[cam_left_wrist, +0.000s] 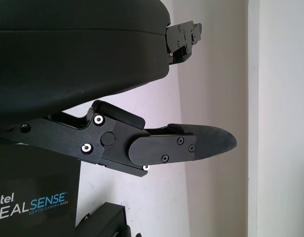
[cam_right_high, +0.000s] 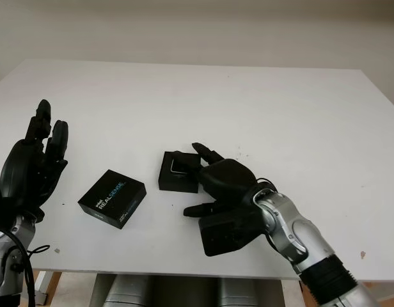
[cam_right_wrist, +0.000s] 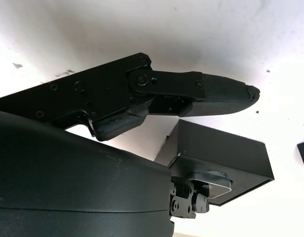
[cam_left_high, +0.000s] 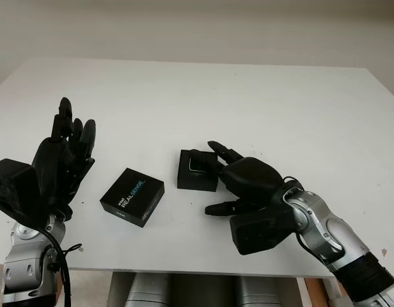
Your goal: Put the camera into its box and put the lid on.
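Note:
The open black box (cam_left_high: 189, 180) stands on the white table (cam_left_high: 261, 102) near the middle front. The silver-edged camera (cam_left_high: 198, 165) lies inside it, also seen in the right wrist view as the camera (cam_right_wrist: 211, 181) set in the box (cam_right_wrist: 226, 152). My right hand (cam_left_high: 220, 174) is open, right beside the box on its right, with one finger (cam_right_wrist: 216, 94) reaching along the box's far side. The black lid (cam_left_high: 132, 196) printed "RealSense" lies flat to the left of the box, apart from it. My left hand (cam_left_high: 70, 142) is open, raised left of the lid.
The table's front edge (cam_left_high: 184, 272) runs just below the lid and my right forearm. Grey cylinders (cam_left_high: 184, 291) stand under the table. Bare white tabletop stretches behind the box and to the right.

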